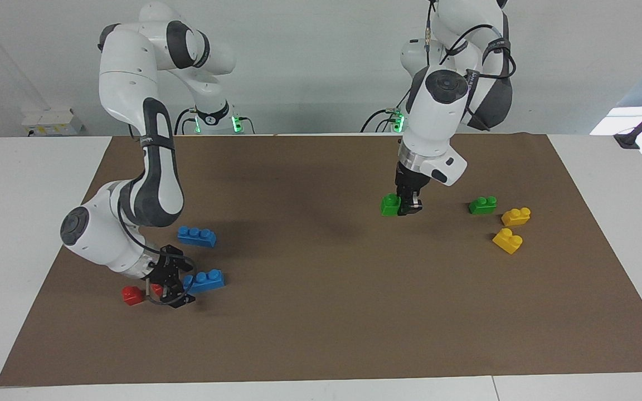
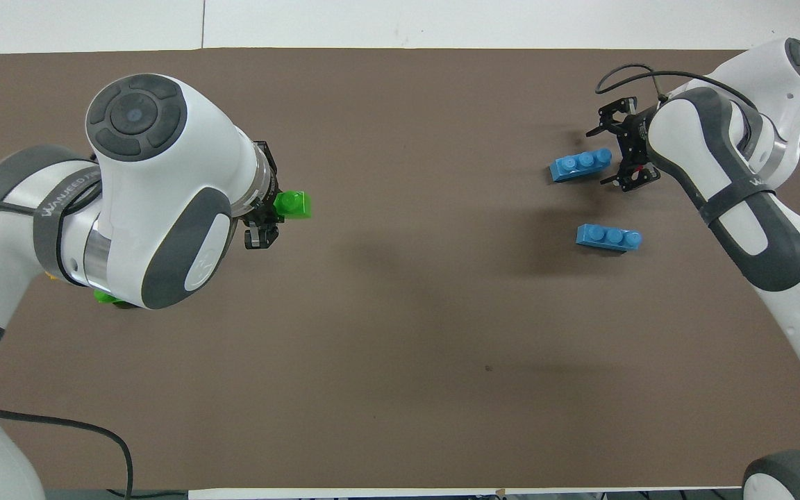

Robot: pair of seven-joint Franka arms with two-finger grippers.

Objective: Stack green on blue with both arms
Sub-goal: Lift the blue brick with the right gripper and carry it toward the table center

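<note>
My left gripper [image 1: 409, 208] is shut on one end of a green two-stud brick [image 1: 390, 205] and holds it well above the brown mat; in the overhead view the brick [image 2: 294, 205] sticks out of the gripper [image 2: 266, 217]. The second green brick [image 1: 482, 205] lies on the mat toward the left arm's end. My right gripper [image 1: 176, 285] is open and low at the end of a blue three-stud brick [image 1: 205, 280], which also shows in the overhead view [image 2: 580, 165] beside the gripper [image 2: 610, 154]. The second blue brick [image 1: 197, 236] lies nearer to the robots.
Two yellow bricks [image 1: 516, 216] [image 1: 507, 240] lie beside the loose green brick. A red brick [image 1: 131, 295] lies beside the right gripper, and another is partly hidden by it. The brown mat [image 1: 326, 312] covers the white table.
</note>
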